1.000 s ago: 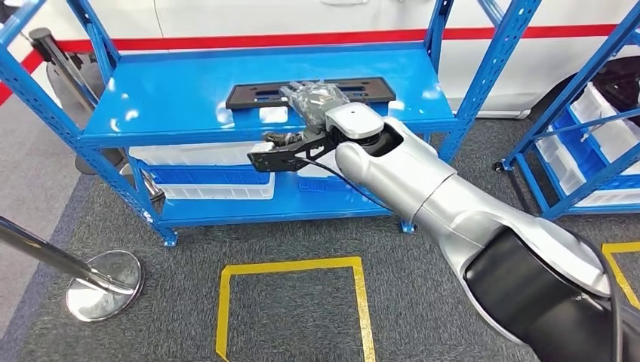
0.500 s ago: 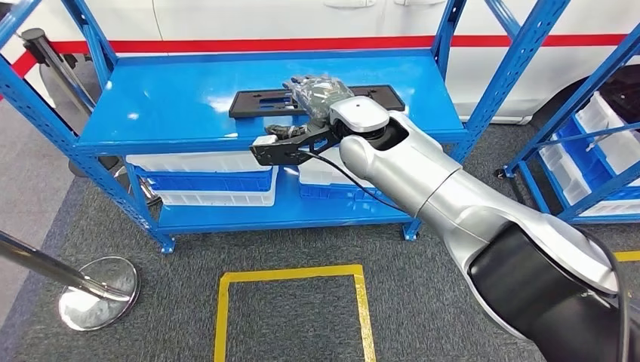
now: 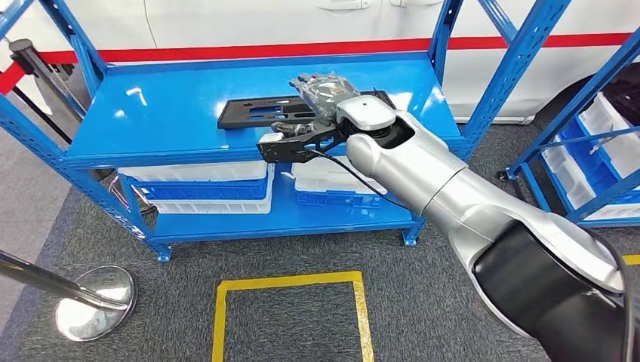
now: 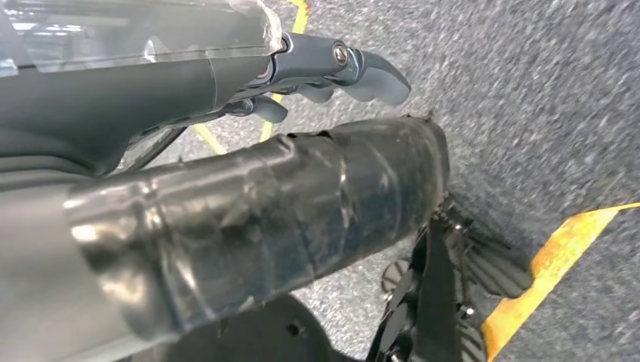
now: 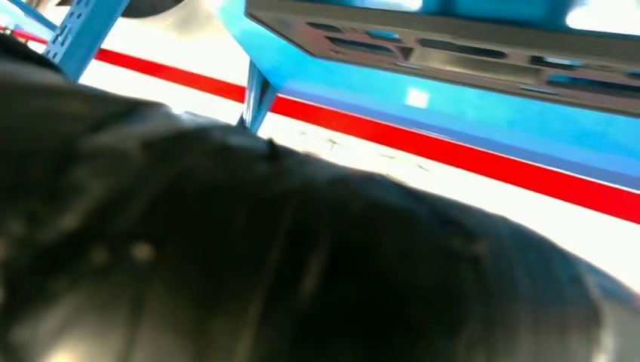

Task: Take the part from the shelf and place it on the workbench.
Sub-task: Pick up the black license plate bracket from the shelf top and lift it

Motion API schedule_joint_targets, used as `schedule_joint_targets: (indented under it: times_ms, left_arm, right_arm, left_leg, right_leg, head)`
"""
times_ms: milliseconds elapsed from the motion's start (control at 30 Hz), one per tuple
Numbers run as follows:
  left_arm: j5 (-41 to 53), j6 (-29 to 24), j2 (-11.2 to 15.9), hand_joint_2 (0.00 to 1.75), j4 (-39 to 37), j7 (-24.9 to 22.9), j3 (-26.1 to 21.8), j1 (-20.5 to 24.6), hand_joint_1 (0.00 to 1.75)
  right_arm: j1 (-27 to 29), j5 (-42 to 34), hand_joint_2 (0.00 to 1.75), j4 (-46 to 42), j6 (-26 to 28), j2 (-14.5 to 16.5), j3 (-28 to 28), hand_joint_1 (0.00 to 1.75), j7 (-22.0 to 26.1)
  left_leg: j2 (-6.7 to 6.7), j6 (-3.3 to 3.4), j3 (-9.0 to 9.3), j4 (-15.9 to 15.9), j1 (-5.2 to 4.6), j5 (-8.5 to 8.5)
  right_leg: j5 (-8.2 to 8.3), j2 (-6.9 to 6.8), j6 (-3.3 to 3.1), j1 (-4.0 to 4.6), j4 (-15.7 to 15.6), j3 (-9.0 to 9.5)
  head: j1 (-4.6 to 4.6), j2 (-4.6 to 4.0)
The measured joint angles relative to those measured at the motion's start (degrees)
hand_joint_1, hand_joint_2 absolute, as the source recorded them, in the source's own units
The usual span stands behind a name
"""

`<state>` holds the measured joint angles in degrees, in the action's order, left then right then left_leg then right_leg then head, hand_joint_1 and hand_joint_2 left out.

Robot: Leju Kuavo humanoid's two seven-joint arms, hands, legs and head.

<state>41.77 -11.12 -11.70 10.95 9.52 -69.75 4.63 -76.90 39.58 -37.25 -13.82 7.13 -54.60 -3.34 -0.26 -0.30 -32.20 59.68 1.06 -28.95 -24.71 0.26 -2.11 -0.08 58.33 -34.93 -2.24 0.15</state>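
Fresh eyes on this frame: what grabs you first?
The big silver right arm sweeps in from the lower right, its right hand hovering over the flat black slotted part on the top level of the blue shelf. Next comes the red stripe on the white car behind the shelf, then the yellow floor square in front.

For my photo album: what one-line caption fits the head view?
Robot's right hand hovers over a flat black part on a blue shelf.

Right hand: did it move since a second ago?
Yes, slightly: the right hand now reaches farther across the black part, toward the back of the shelf.
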Motion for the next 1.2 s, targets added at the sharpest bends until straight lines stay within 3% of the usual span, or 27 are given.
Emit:
schedule_joint_targets:
  times_ms: [33,133,167,200,267,300,333,467,533,567,633,667,700,733,767,833,867,933,1000,1067,1167,1200]
  left_arm:
    - [0.02,-0.08,0.03,0.00,0.00,-0.01,0.00,0.01,0.00]
    - [-0.54,-0.18,0.05,0.00,0.00,-0.01,-0.09,-0.04,0.00]
    - [-0.81,-0.19,0.05,0.00,0.00,-0.01,-0.14,-0.04,0.00]
    - [-0.93,-0.24,0.06,0.00,0.00,-0.01,-0.20,-0.06,0.00]
    - [-0.92,-0.37,0.09,0.00,0.00,-0.01,-0.25,-0.20,0.00]
    - [-0.89,-0.43,0.11,0.00,0.00,-0.01,-0.27,-0.28,0.00]
    - [-0.87,-0.48,0.12,0.00,0.00,0.02,-0.29,-0.27,0.00]
    - [-0.82,-0.63,0.10,0.00,0.00,0.18,-0.31,-0.05,0.00]
    - [-0.72,-0.64,0.07,0.00,0.00,0.22,-0.32,-0.14,0.00]
    - [-0.64,-0.64,0.06,0.00,0.00,0.23,-0.33,-0.18,0.00]
    - [-0.48,-0.65,0.07,0.00,0.00,0.23,-0.34,-0.19,0.00]
    - [-0.43,-0.66,0.08,0.00,0.00,0.23,-0.34,-0.15,0.00]
    - [-0.36,-0.67,0.08,0.00,0.00,0.23,-0.34,-0.13,0.00]
    - [-0.27,-0.68,0.08,0.00,0.00,0.23,-0.34,-0.12,0.00]
    - [-0.15,-0.68,0.07,0.00,0.00,0.22,-0.35,-0.14,0.00]
    - [0.06,-0.68,0.02,0.00,0.00,0.15,-0.35,-0.17,0.00]
    - [0.11,-0.69,-0.01,0.00,0.00,0.10,-0.35,-0.17,0.00]
    - [0.13,-0.70,-0.05,0.00,0.00,0.04,-0.35,0.00,0.00]
    - [0.14,-0.69,-0.05,0.00,0.00,0.03,-0.34,0.15,0.00]
    - [0.14,-0.65,-0.04,0.00,0.00,0.03,-0.34,0.17,0.00]
    - [0.04,-0.49,-0.03,0.00,0.00,-0.04,-0.35,0.12,0.00]
    - [-0.03,-0.42,-0.03,0.00,0.00,-0.10,-0.35,0.12,0.00]
  right_arm:
    - [-0.02,-0.26,0.00,-0.01,0.01,0.02,-0.01,0.00,0.14]
    - [0.43,-1.10,0.00,0.04,0.01,0.08,-0.01,0.00,0.54]
    - [0.72,-1.26,0.00,0.08,0.04,0.08,-0.01,0.00,0.60]
    - [0.93,-1.34,0.00,0.10,0.08,0.07,-0.01,0.00,0.68]
    - [1.08,-1.43,0.00,0.15,0.24,0.05,-0.01,0.00,0.86]
    - [1.08,-1.46,0.00,0.20,0.34,0.04,-0.01,0.00,0.95]
    - [1.10,-1.50,0.00,0.26,0.44,0.02,-0.01,0.00,1.01]
    - [1.29,-1.67,0.00,0.49,0.62,-0.09,-0.01,0.00,1.07]
    - [1.29,-1.86,0.00,0.51,0.62,-0.13,0.00,0.00,1.19]
    - [1.34,-1.97,0.00,0.54,0.59,-0.20,0.00,0.00,1.30]
    - [1.75,-2.08,0.00,0.66,0.55,-0.36,-0.01,0.00,1.48]
    - [2.12,-2.11,0.00,0.74,0.53,-0.42,-0.01,0.00,1.54]
    - [2.51,-2.12,0.00,0.83,0.50,-0.44,-0.02,0.00,1.65]
    - [2.81,-2.12,0.00,0.90,0.45,-0.45,-0.02,0.00,1.82]
    - [3.00,-2.12,0.00,0.96,0.40,-0.46,-0.02,0.00,2.00]
    - [3.14,-2.12,0.00,1.03,0.34,-0.48,-0.02,0.00,2.25]
    - [3.19,-2.11,0.00,1.08,0.33,-0.49,-0.02,0.00,2.30]
    - [3.34,-2.07,0.00,1.16,0.31,-0.44,-0.02,0.00,2.40]
    - [3.45,-1.95,0.00,1.16,0.32,-0.35,-0.02,0.00,2.49]
    - [3.42,-1.69,0.00,1.16,0.36,-0.32,-0.02,0.00,2.56]
    - [3.57,-1.30,0.00,1.18,0.30,-0.19,-0.04,0.00,2.71]
    - [3.71,-1.21,0.00,1.19,0.22,-0.16,-0.05,0.00,2.74]
  left_leg:
    - [0.04,-0.17,-1.20,2.49,0.02,-1.09]
    - [0.06,-0.67,-7.64,13.02,0.25,-4.18]
    - [0.06,-0.78,-8.95,14.30,0.27,-3.65]
    - [0.07,-0.81,-9.12,13.33,0.27,-1.89]
    - [0.11,-0.60,-6.95,6.69,0.26,3.13]
    - [0.13,-0.43,-5.66,3.49,0.15,4.81]
    - [0.15,-0.17,-4.69,1.20,0.05,5.38]
    - [0.00,0.68,-4.00,-0.53,-0.05,4.42]
    - [0.02,1.12,-3.37,-1.04,0.20,4.26]
    - [0.05,1.42,-2.97,-1.28,0.31,4.12]
    - [0.05,1.93,-2.36,-1.40,0.28,3.66]
    - [0.00,2.07,-2.04,-1.39,0.27,3.38]
    - [-0.07,2.11,-1.63,-1.38,0.27,3.05]
    - [-0.15,2.08,-1.13,-1.36,0.27,2.68]
    - [-0.21,1.98,-0.49,-1.35,0.26,2.24]
    - [-0.24,1.63,0.62,-1.37,0.18,1.33]
    - [-0.25,1.38,0.93,-1.41,0.12,1.02]
    - [-0.25,0.87,0.95,-1.50,0.02,0.74]
    - [-0.15,0.30,0.98,-1.53,0.06,0.43]
    - [-0.04,-0.21,0.13,0.75,0.11,-0.82]
    - [-0.02,-0.61,-6.05,11.34,0.19,-4.38]
    - [-0.01,-0.70,-8.10,14.00,0.21,-4.59]
  right_leg:
    - [-0.17,-0.03,-0.21,-0.25,-0.37,0.58]
    - [-1.08,-0.10,-0.60,-0.19,-0.48,1.69]
    - [-1.42,-0.09,-0.58,-0.16,-0.42,2.07]
    - [-1.82,-0.04,-0.53,-0.15,-0.31,2.49]
    - [-2.81,0.06,-0.24,-0.17,0.05,3.32]
    - [-3.27,0.13,0.01,-0.07,0.33,3.51]
    - [-3.59,0.16,0.27,0.03,0.54,3.48]
    - [-4.04,0.08,0.96,0.27,0.52,3.20]
    - [-5.00,0.06,1.41,0.19,1.95,2.69]
    - [-6.10,0.06,1.68,0.09,4.37,1.49]
    - [-8.61,0.03,2.04,-0.14,11.86,-2.74]
    - [-9.22,0.03,2.19,-0.25,15.29,-5.02]
    - [-8.66,0.02,2.26,-0.34,16.86,-6.53]
    - [-6.98,0.02,2.26,-0.42,16.38,-7.08]
    - [-4.31,0.01,2.15,-0.48,13.73,-6.57]
    - [0.47,0.05,1.72,-0.30,6.62,-4.11]
    - [1.48,0.05,1.47,-0.10,3.98,-2.96]
    - [0.86,0.06,1.13,0.31,2.10,-1.89]
    - [0.20,0.07,0.79,0.09,1.08,-1.33]
    - [-0.02,0.09,0.25,-0.28,0.41,-0.50]
    - [-0.67,0.03,-0.43,-0.26,0.26,0.41]
    - [-0.96,0.03,-0.49,-0.20,0.33,0.66]
  head:
    - [-0.04,0.00]
    - [-0.09,0.00]
    - [-0.07,0.00]
    - [-0.07,0.01]
    - [-0.06,0.00]
    - [-0.07,0.00]
    - [-0.07,0.00]
    - [-0.04,0.00]
    - [-0.03,-0.01]
    - [-0.02,0.00]
    - [0.00,0.00]
    - [0.00,0.00]
    - [0.00,0.00]
    - [0.00,0.00]
    - [0.00,0.00]
    - [-0.02,-0.01]
    - [0.01,-0.01]
    - [0.01,0.00]
    - [0.02,0.01]
    - [0.00,0.00]
    - [-0.04,0.00]
    - [-0.04,0.00]
